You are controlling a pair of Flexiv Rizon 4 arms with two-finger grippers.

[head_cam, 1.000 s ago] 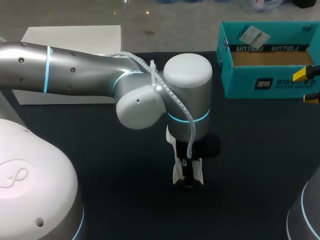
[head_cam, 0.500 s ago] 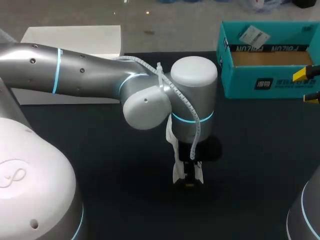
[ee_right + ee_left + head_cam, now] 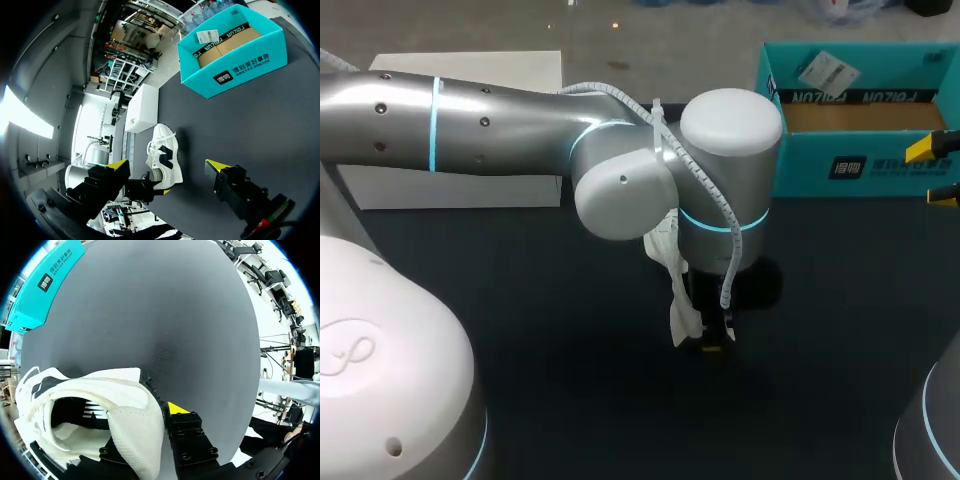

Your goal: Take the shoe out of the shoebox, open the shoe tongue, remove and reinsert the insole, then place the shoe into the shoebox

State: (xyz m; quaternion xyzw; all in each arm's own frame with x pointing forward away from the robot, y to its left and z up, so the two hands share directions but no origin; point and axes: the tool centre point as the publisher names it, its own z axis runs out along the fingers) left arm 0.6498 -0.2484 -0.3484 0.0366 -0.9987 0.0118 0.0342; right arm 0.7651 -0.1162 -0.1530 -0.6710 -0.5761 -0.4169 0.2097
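Right now the left arm is reaching in across the dark table past its middle, with its wrist pointing down. The left gripper is pinching a white sneaker at the rim of its opening. One yellow fingertip is pressing on the outside of the collar, while the other finger is sitting hidden inside the shoe. In the left wrist view the sneaker's opening is gaping toward the camera, with a black insole with white stripes showing inside it and black trim along the edge. From the right wrist view the sneaker is showing its side with a black mark. Whether its sole is touching the table I cannot tell.

The teal shoebox is standing open at the far right of the table, well apart from the sneaker, showing a brown cardboard floor and a white label on its back wall. The right gripper is hanging near the shoebox's front wall with its fingers spread wide, holding nothing.
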